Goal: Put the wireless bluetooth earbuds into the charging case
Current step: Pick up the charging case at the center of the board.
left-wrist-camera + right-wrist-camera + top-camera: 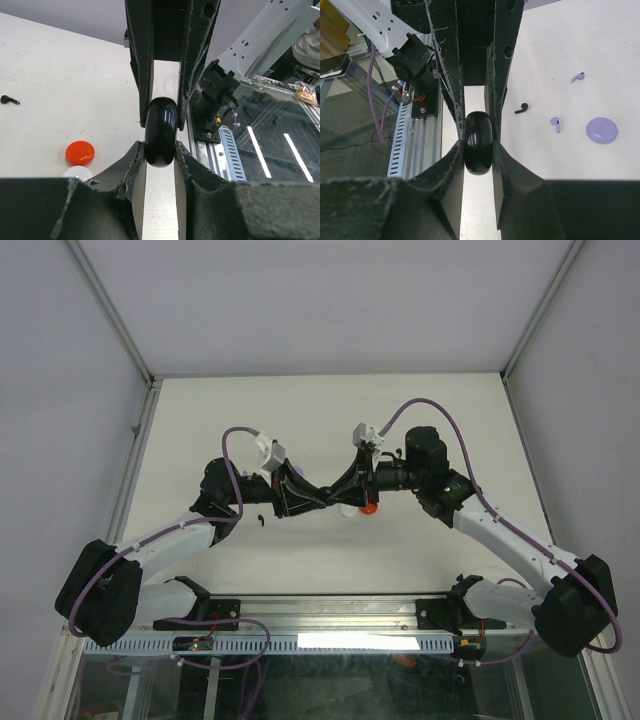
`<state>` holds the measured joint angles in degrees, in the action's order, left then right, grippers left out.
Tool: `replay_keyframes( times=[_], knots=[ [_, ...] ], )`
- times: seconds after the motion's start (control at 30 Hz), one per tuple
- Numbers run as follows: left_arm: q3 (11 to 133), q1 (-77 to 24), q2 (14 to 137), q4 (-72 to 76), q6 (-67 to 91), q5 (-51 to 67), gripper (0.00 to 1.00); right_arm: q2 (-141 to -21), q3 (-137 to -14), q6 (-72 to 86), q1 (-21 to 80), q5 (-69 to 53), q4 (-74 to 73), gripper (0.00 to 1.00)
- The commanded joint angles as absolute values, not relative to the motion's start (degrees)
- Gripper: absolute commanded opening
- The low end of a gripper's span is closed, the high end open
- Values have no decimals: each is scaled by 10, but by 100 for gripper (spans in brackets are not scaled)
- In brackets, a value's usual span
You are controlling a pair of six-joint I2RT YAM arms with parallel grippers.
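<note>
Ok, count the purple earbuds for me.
2, both loose in the right wrist view: one purple earbud beside the purple case, the other farther off. More may be hidden.

Robot lab cell: grey panel walls (60, 390) are enclosing white tabletop (330, 410); slotted metal rail (227, 150) is running beside left gripper (159, 147).

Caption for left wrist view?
Left gripper and right gripper pinch one black case; red case, white case, black earbud lie on table.
</note>
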<state>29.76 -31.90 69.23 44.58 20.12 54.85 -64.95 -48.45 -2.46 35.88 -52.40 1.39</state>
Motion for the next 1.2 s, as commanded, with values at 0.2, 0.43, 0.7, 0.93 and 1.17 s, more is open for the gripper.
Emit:
replay_keyframes(
  times=[0.2,0.43,0.7,0.93,1.17],
  knots=[
    [280,-323,661,510,208,505,39,-642,-507,-9,362,-555,60,0],
    [264,-323,668,572,243,492,42,-642,-494,20,361,-554,107,0],
    [254,-324,686,634,283,483,42,-645,-488,35,362,-556,127,0],
    [252,-327,688,641,285,470,24,-648,-486,36,362,-557,136,1],
    [251,-327,686,623,264,477,0,-645,-487,38,363,-544,132,23]
  ],
)
